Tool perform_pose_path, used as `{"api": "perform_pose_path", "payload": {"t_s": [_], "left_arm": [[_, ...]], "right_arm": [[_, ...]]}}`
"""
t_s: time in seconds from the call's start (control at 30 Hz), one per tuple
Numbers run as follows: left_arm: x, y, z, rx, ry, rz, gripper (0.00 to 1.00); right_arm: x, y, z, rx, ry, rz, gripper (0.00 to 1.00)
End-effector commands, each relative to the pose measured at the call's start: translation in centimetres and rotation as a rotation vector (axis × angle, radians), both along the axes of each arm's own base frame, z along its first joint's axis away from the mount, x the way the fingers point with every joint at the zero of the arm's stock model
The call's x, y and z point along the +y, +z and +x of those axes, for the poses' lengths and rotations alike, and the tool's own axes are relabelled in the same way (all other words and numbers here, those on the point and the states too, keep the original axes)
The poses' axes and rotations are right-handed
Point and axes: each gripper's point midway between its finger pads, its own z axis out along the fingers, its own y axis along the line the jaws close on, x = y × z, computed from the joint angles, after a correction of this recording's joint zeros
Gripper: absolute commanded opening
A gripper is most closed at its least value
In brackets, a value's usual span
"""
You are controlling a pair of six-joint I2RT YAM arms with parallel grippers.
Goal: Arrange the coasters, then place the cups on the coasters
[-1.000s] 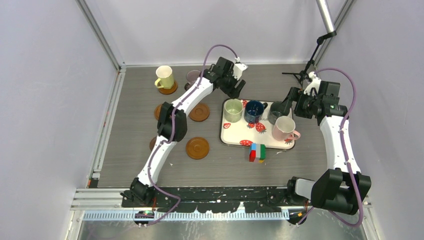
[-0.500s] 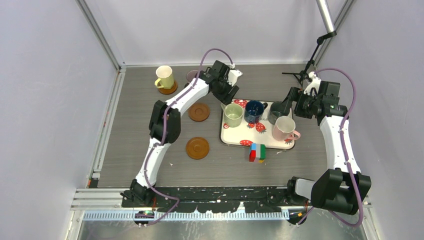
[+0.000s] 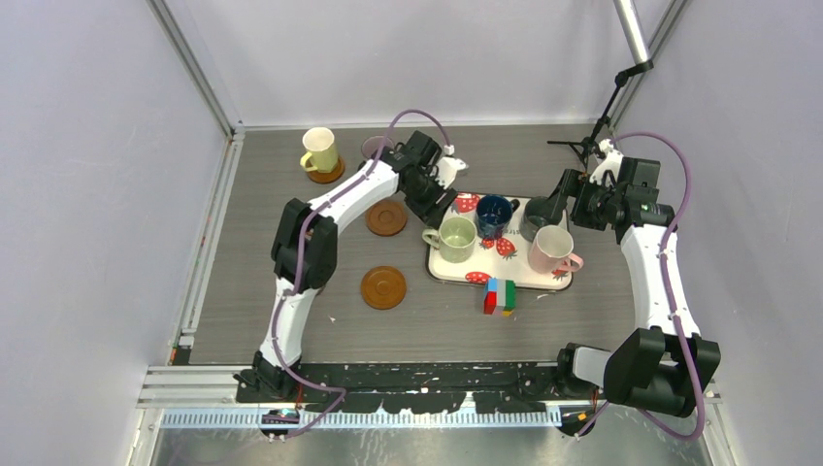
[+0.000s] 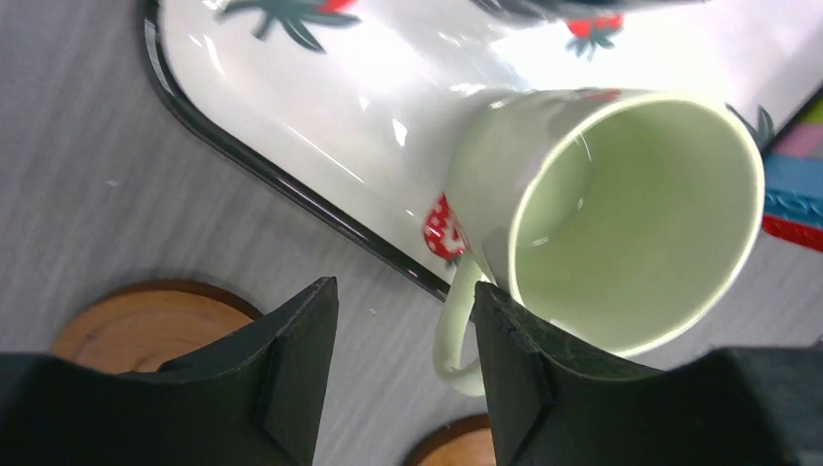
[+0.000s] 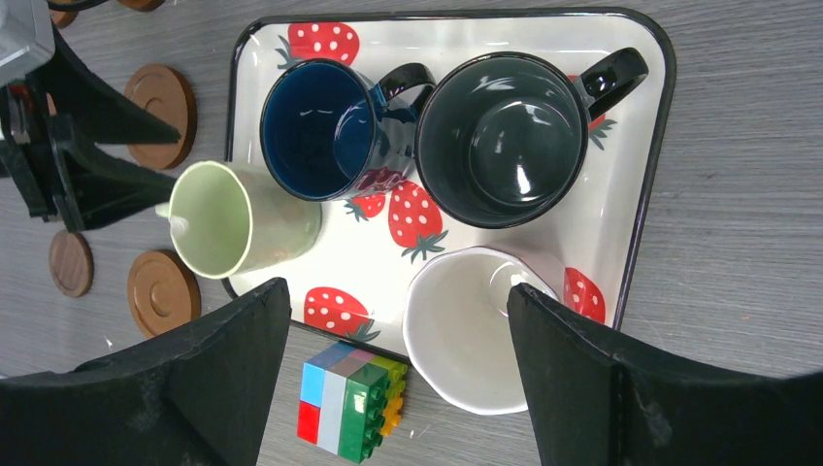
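1. Tray point(image 3: 485, 264), white with strawberry print, lies at three o'clock on the table point(image 3: 262, 320), taking the far wall as twelve. It carries four cups.
2. From overhead the light green cup point(image 3: 456, 236) at the tray's nine o'clock edge looks almost upright, its handle pointing to nine. The right wrist view shows it tilted toward nine, base on the tray and mouth overhanging the rim.
3. The left wrist view shows the left gripper point(image 4: 403, 284) clearly. Its fingers stand half closed either side of that cup's handle, which is close against one finger with a gap to the other. I cannot tell whether it truly grips.
4. The right gripper point(image 5: 396, 286) hangs spread wide above the tray, holding nothing. Overhead it hides part of the grey cup point(image 5: 500, 141). Its own camera shows that cup whole, at one o'clock on the tray, just beside the dark blue cup point(image 5: 315, 131) at twelve. The pink cup point(image 5: 466, 330) is at five.
5. The pale yellow cup point(image 3: 319, 149) sits on a coaster point(image 3: 327, 175) at eleven o'clock of the table. The mauve cup point(image 3: 373, 147) beside it is half hidden by the left arm point(image 3: 335, 199).
6. A bare coaster point(image 3: 386, 217) lies at nine o'clock of the tray and a second coaster point(image 3: 384, 287) at eight. The right wrist view adds a darker coaster point(image 5: 70, 262) farther toward nine.
7. A multicoloured block toy point(image 3: 500, 296) stands just off the tray's six o'clock edge.
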Motion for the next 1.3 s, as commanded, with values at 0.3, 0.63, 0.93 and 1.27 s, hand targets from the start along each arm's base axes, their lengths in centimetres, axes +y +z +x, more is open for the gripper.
{"api": "perform_pose_path", "payload": {"t_s": [0.3, 0.63, 0.93, 1.27], "left_arm": [[3.4, 7.0, -6.3, -0.141, -0.226, -0.057, 0.82], [1.7, 3.3, -6.8, -0.135, -0.208, -0.031, 0.84], [0.1, -0.8, -5.7, -0.162, -0.193, -0.015, 0.73], [-1.8, -2.9, -5.1, -0.157, -0.134, -0.063, 0.55]], "right_arm": [[0.3, 1.7, 0.1, -0.064, 0.016, 0.007, 0.87], [0.6, 2.2, 0.1, -0.075, 0.022, 0.024, 0.86], [0.9, 3.0, -0.6, -0.07, 0.015, 0.037, 0.86], [0.7, 3.5, -0.8, -0.099, -0.011, 0.031, 0.86]]}}
